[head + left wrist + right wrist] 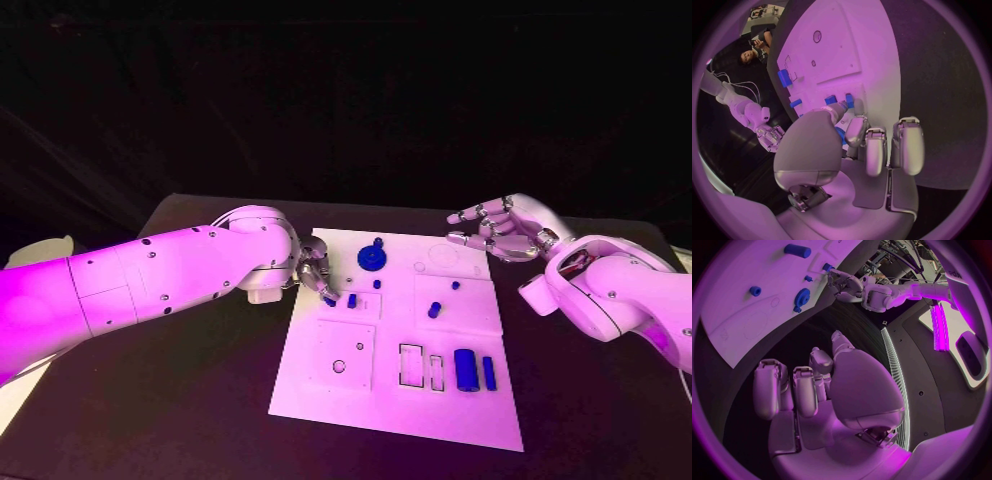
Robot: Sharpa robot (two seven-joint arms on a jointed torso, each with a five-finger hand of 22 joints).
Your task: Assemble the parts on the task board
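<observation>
The left hand [315,272] is reaching onto the board's [397,410] left edge, its fingertips [330,297] closed at a small blue peg [351,300]; whether it is actually gripping the peg I cannot tell. A blue gear [372,258] is lying just beyond, and two blue blocks [466,369] are lying near the board's front right. The right hand [495,232] is hovering over the table [188,380] by the board's far right corner, fingers loosely curled and holding nothing.

White task board [375,400], small blue parts [466,369], black table [173,400], silver hands, perhaps dark-jointed
</observation>
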